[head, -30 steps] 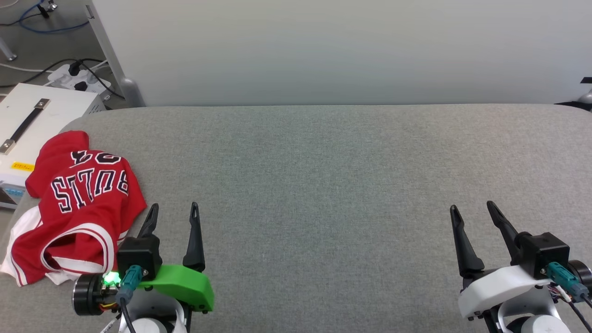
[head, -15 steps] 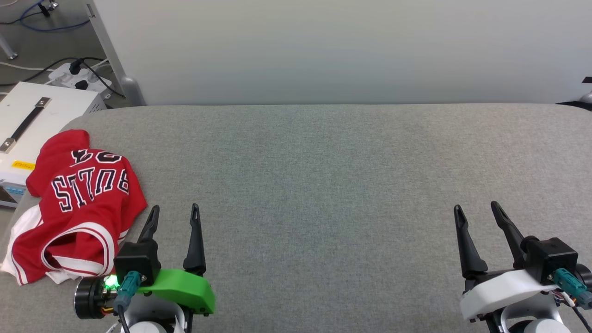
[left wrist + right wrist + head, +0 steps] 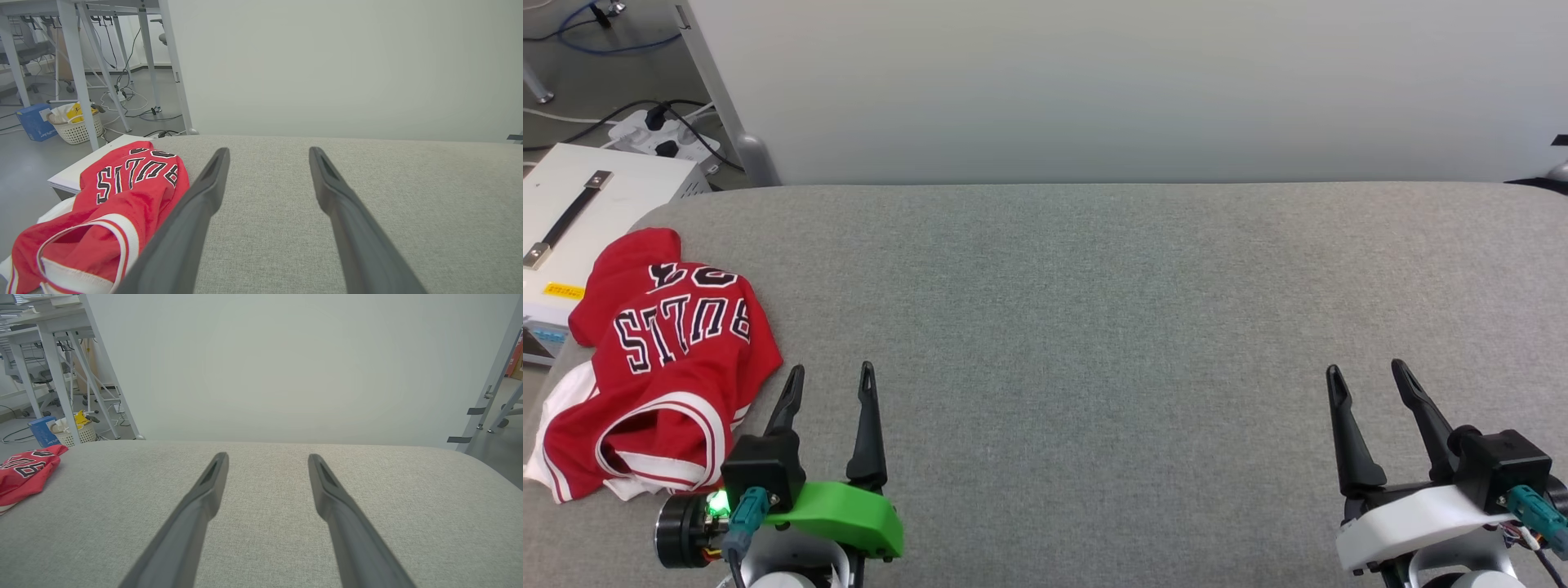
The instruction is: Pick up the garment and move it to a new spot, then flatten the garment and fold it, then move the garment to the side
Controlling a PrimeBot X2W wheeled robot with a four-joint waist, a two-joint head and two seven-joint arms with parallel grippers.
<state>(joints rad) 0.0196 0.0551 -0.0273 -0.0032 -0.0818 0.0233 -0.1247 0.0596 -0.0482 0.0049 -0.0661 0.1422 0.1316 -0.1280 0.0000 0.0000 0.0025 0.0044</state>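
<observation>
A big gray table [image 3: 1094, 310] is in front of me. The red shirt [image 3: 662, 367] lies in a heap on its left side. My left gripper [image 3: 832, 370] is just right of the shirt and my right gripper [image 3: 1365, 368] is far off on the right, both wide open and holding nothing.

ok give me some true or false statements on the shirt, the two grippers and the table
1. The shirt lies crumpled at the left end of the grey table. True.
2. The left gripper is shut on the shirt. False: it is open beside the shirt and holds nothing.
3. The right gripper is open over bare table. True.
4. The shirt's lettering faces down. False: the black lettering shows on top.
</observation>
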